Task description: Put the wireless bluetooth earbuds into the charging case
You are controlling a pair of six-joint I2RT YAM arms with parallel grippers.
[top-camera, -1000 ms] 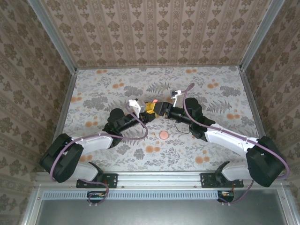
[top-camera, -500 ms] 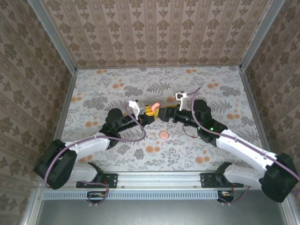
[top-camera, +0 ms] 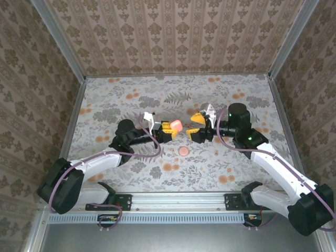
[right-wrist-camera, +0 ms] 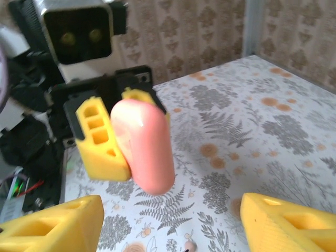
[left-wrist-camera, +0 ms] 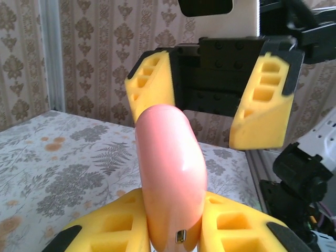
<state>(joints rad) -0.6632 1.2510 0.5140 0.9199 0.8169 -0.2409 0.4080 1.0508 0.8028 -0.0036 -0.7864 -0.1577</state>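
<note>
Left wrist view: smooth coral-pink rounded plastic charging case (left-wrist-camera: 170,178) pinched upright in closed left tool (left-wrist-camera: 173,220). Empty right tool (left-wrist-camera: 207,86) gapes near, facing case. Likely light, rigid, slippery; grip flat faces.

This looks like a laboratory robot test cell, not a real room; beige damask wallpaper panels (top-camera: 173,37) and a grey floral printed floor sheet (top-camera: 121,100) stand inside bare aluminium frame posts (top-camera: 58,38); a silver metal rail (top-camera: 178,199) closes the near edge.
</note>
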